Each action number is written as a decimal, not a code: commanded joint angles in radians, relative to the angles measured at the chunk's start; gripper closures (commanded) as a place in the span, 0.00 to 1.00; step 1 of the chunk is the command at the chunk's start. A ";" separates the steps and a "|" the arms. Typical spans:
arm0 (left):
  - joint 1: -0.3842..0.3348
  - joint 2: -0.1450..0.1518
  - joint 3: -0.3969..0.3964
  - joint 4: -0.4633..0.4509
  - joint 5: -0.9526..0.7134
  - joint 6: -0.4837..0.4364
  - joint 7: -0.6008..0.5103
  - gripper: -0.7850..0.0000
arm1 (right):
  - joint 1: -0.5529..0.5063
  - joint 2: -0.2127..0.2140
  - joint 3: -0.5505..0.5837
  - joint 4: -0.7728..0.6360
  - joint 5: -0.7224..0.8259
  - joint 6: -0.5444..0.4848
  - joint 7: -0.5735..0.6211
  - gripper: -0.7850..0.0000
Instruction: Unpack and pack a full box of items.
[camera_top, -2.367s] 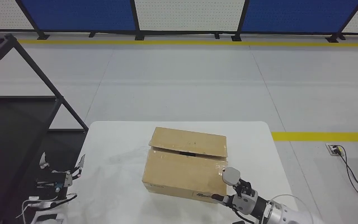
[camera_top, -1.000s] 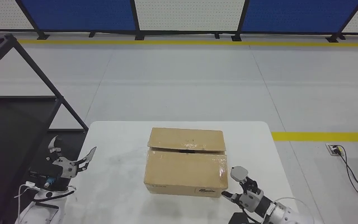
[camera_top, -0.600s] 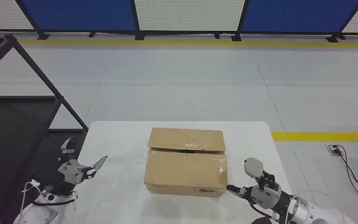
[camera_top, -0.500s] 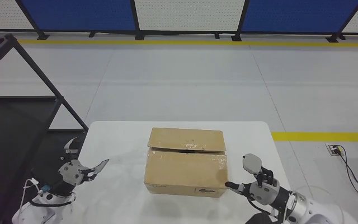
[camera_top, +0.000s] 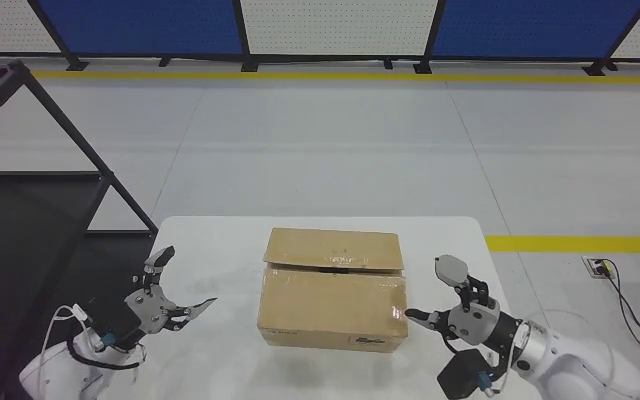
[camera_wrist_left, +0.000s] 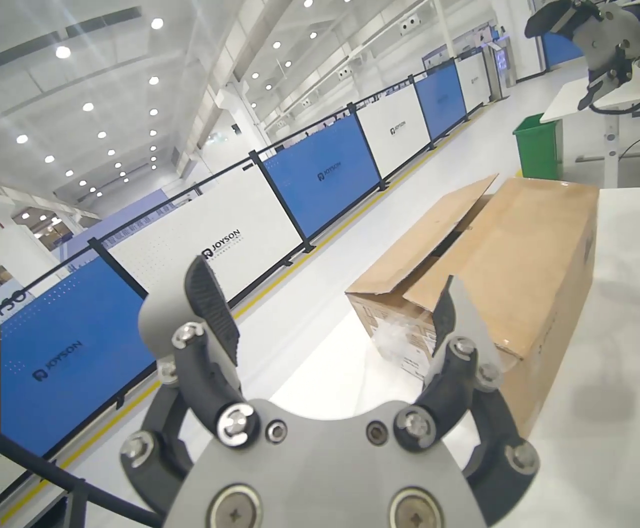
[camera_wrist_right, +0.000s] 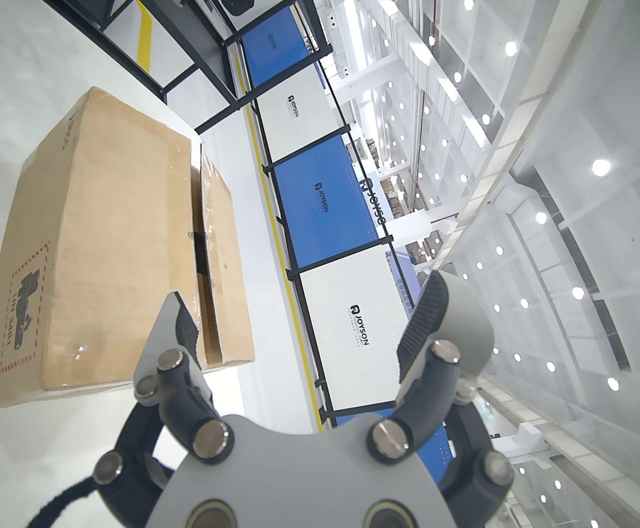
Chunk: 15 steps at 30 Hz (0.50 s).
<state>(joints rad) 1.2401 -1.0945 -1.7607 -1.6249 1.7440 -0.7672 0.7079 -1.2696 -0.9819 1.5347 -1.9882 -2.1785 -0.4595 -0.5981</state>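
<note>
Barely started: my left pincer (camera_top: 185, 280) and right pincer (camera_top: 428, 292), both released, flank the box (camera_top: 333, 297); I see nothing unpacked, flaps seemingly ajar.

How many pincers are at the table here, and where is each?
2. The left pincer, open, is over the table left of the cardboard box, apart from it. The right pincer, open, is close beside the box's right end.

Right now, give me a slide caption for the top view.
Open left tool and open right tool flank a cardboard box on a white table.
</note>
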 joint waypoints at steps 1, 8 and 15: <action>0.000 0.000 0.000 0.000 0.000 0.000 0.000 0.00 | 0.000 0.000 0.000 0.000 0.000 0.000 0.001 0.00; 0.001 0.003 0.021 -0.017 -0.002 0.038 0.019 0.00 | 0.040 -0.010 -0.027 0.035 0.141 -0.040 0.098 0.00; -0.090 0.018 0.042 0.080 -0.038 -0.072 0.057 0.00 | 0.144 -0.022 -0.045 0.146 0.385 -0.149 0.298 0.00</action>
<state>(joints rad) 1.1663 -1.0786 -1.7221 -1.5645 1.7170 -0.8130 0.7599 -1.1424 -1.0022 1.4888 -1.8682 -1.8509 -0.5936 -0.3440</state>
